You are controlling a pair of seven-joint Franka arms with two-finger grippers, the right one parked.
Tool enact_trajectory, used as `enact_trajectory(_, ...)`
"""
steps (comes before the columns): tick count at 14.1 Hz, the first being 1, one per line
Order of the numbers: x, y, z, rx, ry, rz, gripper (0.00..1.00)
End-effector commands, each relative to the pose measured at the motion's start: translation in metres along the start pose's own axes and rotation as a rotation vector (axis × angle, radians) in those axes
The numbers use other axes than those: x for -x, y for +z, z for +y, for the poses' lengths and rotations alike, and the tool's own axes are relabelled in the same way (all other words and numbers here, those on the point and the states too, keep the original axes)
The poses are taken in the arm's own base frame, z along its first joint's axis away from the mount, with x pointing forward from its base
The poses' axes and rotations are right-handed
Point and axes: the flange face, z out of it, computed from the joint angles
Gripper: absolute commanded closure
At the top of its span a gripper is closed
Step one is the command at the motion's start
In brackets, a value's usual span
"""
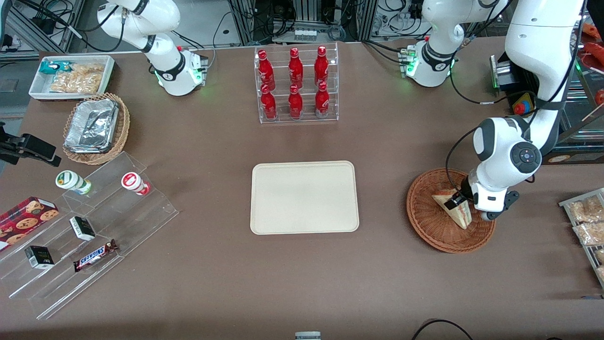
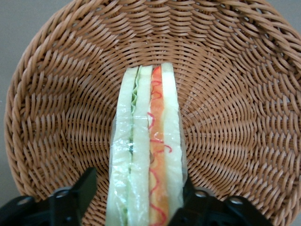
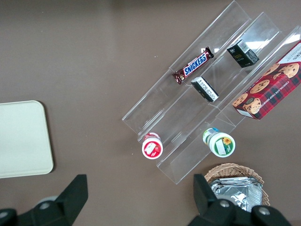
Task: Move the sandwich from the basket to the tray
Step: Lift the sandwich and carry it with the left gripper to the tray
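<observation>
reddish-brown woven basket [image 1: 427, 222], cream tray [image 1: 304, 197]

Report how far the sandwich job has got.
Done: the gripper is down in the basket, its fingers on either side of the sandwich. In hand: closing on it; there is a gap at one finger, so no firm grip shows. Left: lift it and set it on the tray, which holds no sandwich.

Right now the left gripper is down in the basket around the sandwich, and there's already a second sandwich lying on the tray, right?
Not quite. The tray is bare in the front view; nothing lies on it. The rest holds: the left gripper is down in the basket, its fingers either side of the sandwich, as the left wrist view shows.
</observation>
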Motion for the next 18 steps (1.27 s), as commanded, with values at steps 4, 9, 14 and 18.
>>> enact_trajectory(4, -0.007, -0.018, 0.014, 0.016, 0.057, 0.030, 0.97)
enact_trajectory(9, 0.005, -0.079, 0.059, -0.054, 0.593, -0.097, 0.92)
enact_trajectory(14, 0.089, -0.092, 0.166, -0.100, 0.716, -0.169, 0.93)
enact_trajectory(18, 0.183, -0.052, 0.262, -0.134, 0.637, -0.151, 0.93)
